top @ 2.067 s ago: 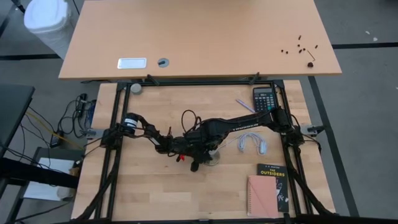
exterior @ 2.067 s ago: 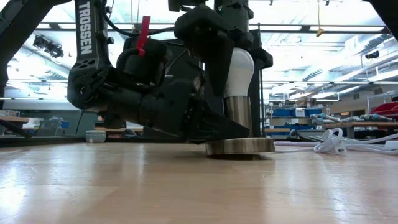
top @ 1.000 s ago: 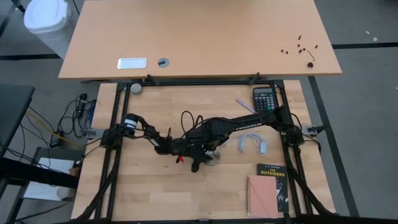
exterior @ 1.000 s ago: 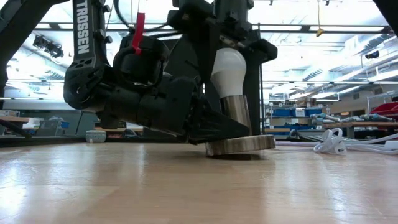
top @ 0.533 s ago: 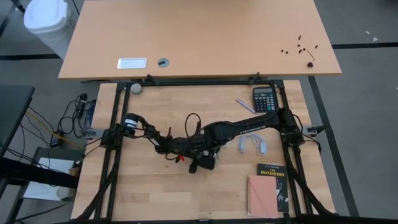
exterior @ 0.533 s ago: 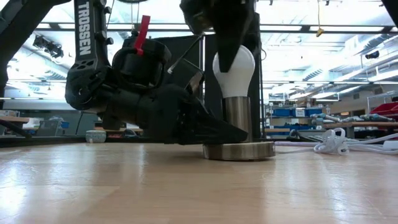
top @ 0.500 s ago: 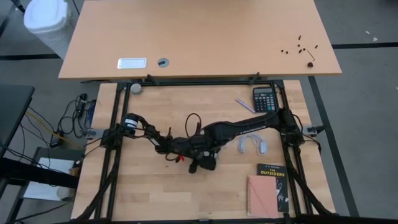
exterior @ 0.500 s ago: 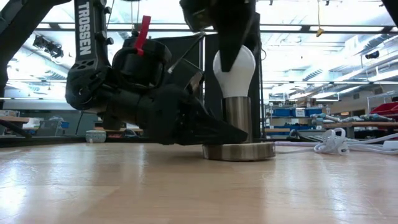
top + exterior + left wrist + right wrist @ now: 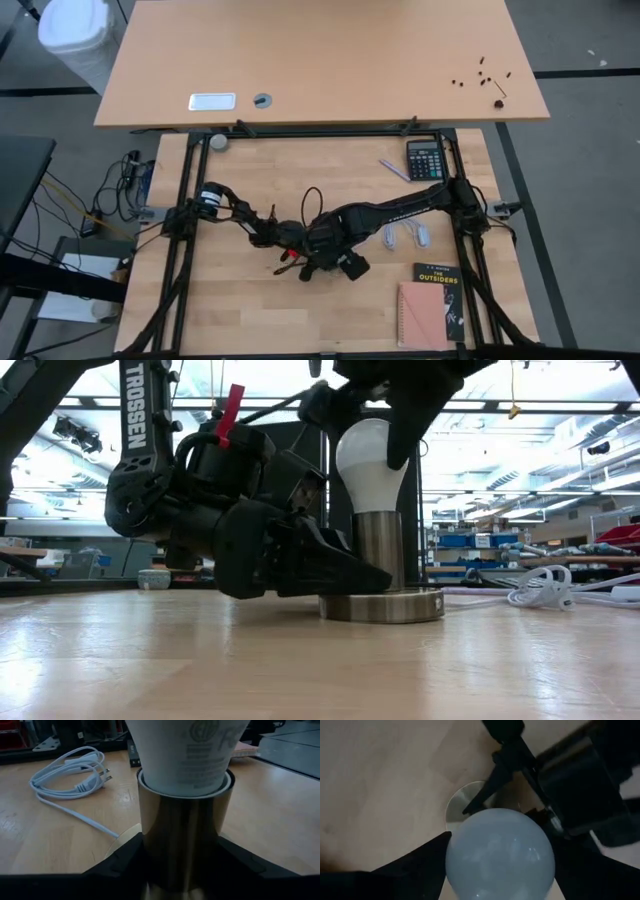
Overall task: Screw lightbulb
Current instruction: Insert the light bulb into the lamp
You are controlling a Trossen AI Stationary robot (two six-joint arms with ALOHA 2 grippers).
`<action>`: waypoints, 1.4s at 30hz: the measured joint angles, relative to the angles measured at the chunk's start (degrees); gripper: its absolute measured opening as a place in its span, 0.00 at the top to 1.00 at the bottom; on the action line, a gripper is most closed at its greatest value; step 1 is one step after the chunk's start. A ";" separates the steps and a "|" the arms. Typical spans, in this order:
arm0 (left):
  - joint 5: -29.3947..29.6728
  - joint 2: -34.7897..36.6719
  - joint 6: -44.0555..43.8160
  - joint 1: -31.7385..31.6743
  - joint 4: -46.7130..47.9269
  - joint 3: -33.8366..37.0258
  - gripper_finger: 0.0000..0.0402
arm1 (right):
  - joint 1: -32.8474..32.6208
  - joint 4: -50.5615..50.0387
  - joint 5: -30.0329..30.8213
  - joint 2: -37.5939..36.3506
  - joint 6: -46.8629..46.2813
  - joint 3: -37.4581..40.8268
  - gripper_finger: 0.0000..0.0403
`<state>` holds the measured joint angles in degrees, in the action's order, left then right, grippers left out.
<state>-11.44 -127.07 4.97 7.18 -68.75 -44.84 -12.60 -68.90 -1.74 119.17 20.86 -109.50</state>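
Note:
The white lightbulb [image 9: 372,460] stands upright with its base in the silvery socket's tube [image 9: 378,550], whose round disc foot [image 9: 382,605] lies flat on the wooden table [image 9: 250,310]. My left gripper [image 9: 182,865] lies low on the table and is shut on the tube. My right gripper [image 9: 500,855] comes down from above and is shut on the bulb's globe. In the high view both grippers meet near the table's middle [image 9: 328,255], and the arms hide the bulb and socket there. The socket's white cord [image 9: 70,780] lies coiled beside it. My left gripper pinches the socket's upright tube [image 9: 150,845] between its two fingers, low down near the disc foot. The fingers [image 9: 345,575] lie about level, coming from the table's left. The socket stands upright on the table. My right gripper holds the bulb's round globe [image 9: 455,845] between its two fingers, one on each side. The fingers [image 9: 405,425] point down from above. The bulb stands upright in the socket.
A calculator [image 9: 424,158] and a pen [image 9: 393,169] lie at the far right. A dark book [image 9: 437,280] and a pink notebook [image 9: 420,315] lie at the near right. The coiled cord [image 9: 405,235] lies right of the grippers. A second table [image 9: 320,60] stands beyond the far edge.
My right gripper has turned about the bulb's upright axis, its wrist swinging toward the table's near-right. The socket, tipped a second ago with one side of its foot off the table, now stands flat. My left gripper has stayed on the tube.

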 joint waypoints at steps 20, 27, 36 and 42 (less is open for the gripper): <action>0.17 0.04 0.42 0.09 0.07 0.00 0.51 | -1.24 4.44 0.41 1.66 13.43 2.90 0.23; 0.26 0.04 0.41 0.09 0.09 0.00 0.51 | -1.24 5.80 0.76 1.68 12.57 3.44 0.23; 0.32 0.04 0.35 0.07 -0.26 0.04 0.51 | -1.18 6.68 0.69 1.68 9.39 3.44 0.25; 0.53 0.04 -0.32 0.07 -0.09 -0.02 0.51 | -1.15 7.47 0.90 1.43 8.81 5.38 0.36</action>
<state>-10.91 -127.02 4.65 7.25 -68.84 -44.86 -13.76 -61.43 -0.84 120.61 29.68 -104.12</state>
